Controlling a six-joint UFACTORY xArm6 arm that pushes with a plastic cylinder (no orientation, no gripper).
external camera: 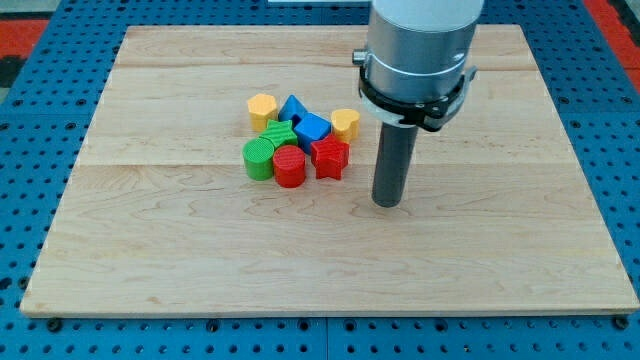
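Observation:
My tip [387, 203] rests on the wooden board [200, 260], just right of a tight cluster of blocks and touching none of them. Nearest to it is the red star [331, 158], a short gap to the tip's left. Beside the star stands a red cylinder [289, 166], then a green cylinder [259, 158]. Behind them lie a green star [277, 133], a blue cube [312, 128], a blue triangle [290, 108], a yellow hexagon [262, 108] and a yellow heart-like block [346, 123].
The grey arm body [418, 50] rises above the rod at the view's top. A blue pegboard [30, 120] surrounds the board on all sides.

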